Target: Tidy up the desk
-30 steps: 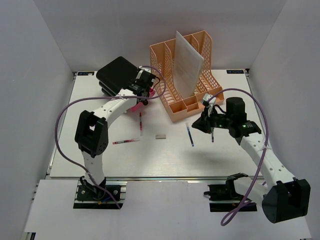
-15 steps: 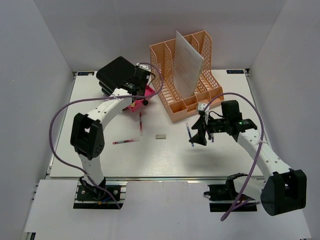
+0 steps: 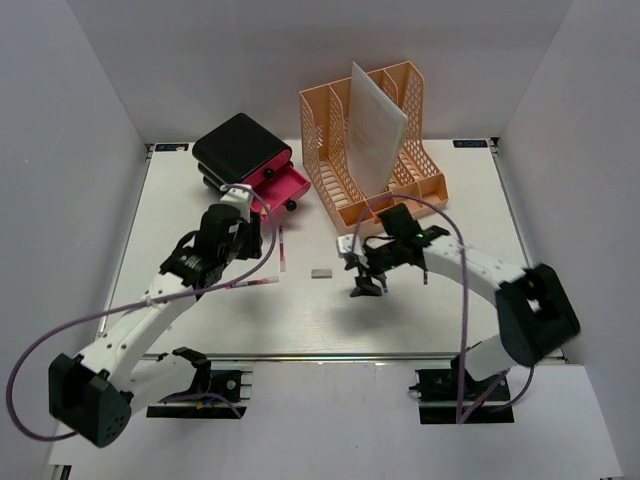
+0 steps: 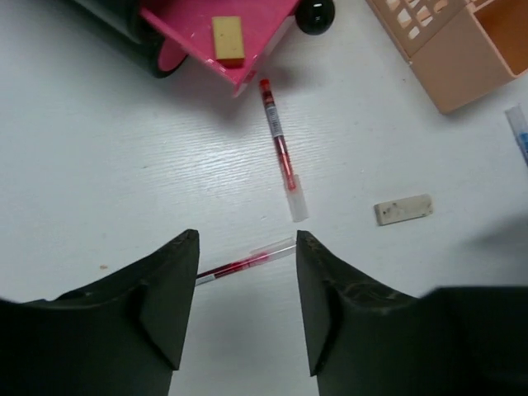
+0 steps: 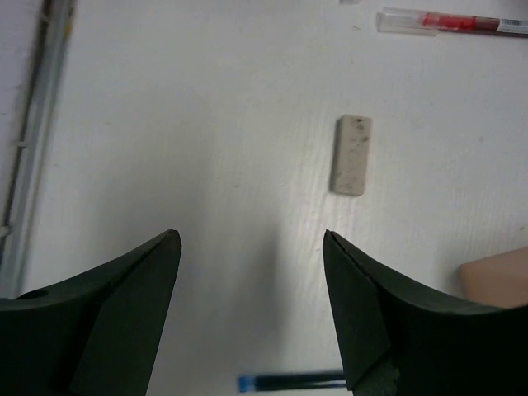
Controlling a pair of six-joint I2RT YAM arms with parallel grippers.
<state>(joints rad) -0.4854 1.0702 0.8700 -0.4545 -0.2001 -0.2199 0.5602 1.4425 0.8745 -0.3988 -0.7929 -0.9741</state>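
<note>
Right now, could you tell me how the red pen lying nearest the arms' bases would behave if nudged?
The red pen looks slim and round, so on the flat desk it would probably roll. Its straight clear barrel suggests it is stiff and light.

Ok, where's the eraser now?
Top view, centre: the eraser lies between the vertical red pen and the right gripper, in front of the orange rack.

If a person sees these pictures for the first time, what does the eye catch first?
First the tall orange file rack at the far middle of the desk, with a white sheet standing in it. Next the pink drawer pulled out of the black box at the far left, a yellow block inside. Red pens and a small eraser lie loose in the middle.
</note>
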